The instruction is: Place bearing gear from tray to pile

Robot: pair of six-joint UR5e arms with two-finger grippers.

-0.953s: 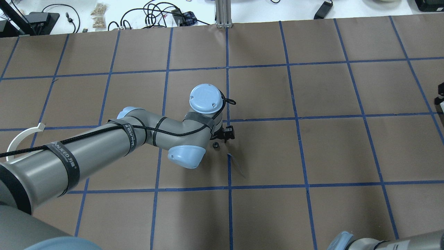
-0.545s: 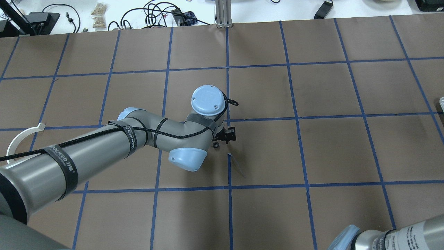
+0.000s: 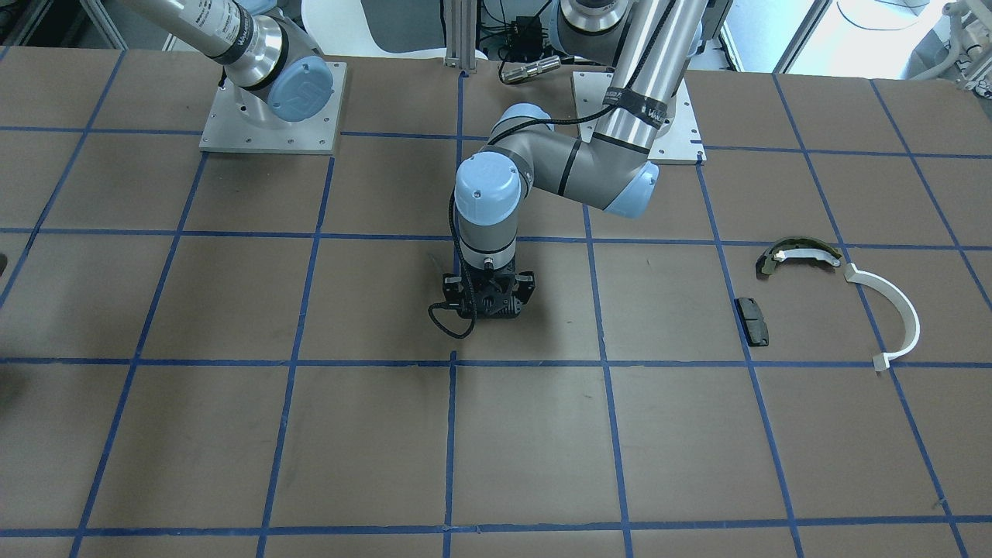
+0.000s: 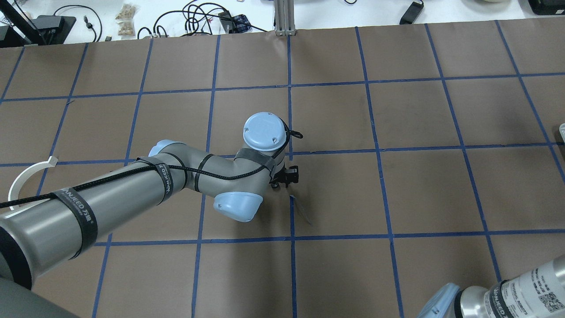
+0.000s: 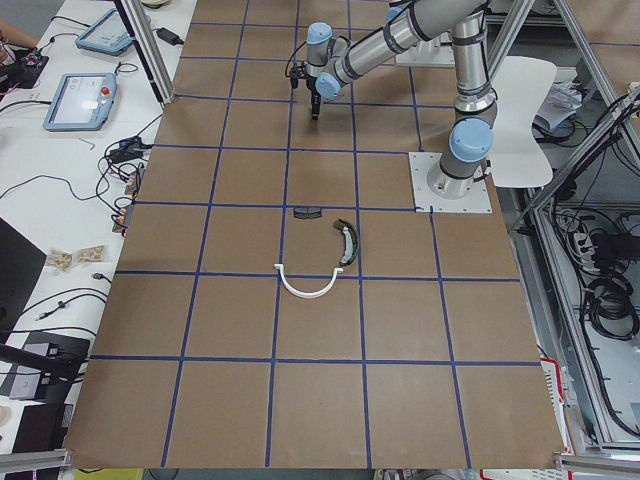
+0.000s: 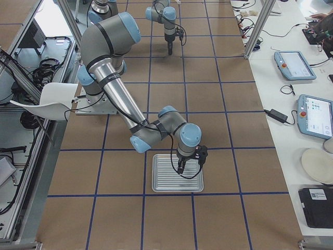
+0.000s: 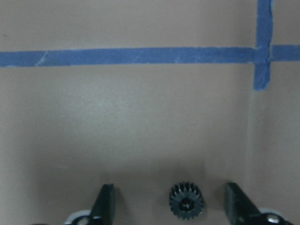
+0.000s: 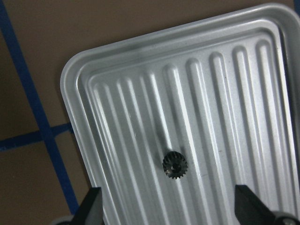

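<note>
A small black bearing gear point(image 7: 186, 200) lies on the brown table between the open fingers of my left gripper point(image 7: 168, 188), which points straight down at mid-table point(image 3: 488, 308) point(image 4: 282, 179). A second black gear point(image 8: 175, 165) lies in the ribbed metal tray point(image 8: 79, 93). My right gripper point(image 8: 168, 191) hangs open above that tray point(image 6: 161, 187). The pile lies far off on my left: a white half-ring point(image 3: 891, 318), an olive-and-white curved piece point(image 3: 798, 254) and a black pad point(image 3: 752, 321).
Blue tape lines grid the table. Cables, tablets and small boxes lie on the white bench beyond the far edge point(image 4: 198, 17). Both arm base plates point(image 3: 267, 108) stand at the robot's side. The left arm's forearm point(image 4: 110, 198) covers the overhead view of the pile, except for most of the white half-ring.
My left gripper has begun to close around the gear on the table, hiding most of it from overhead. My right arm's elbow has come further into the overhead view's lower right.
</note>
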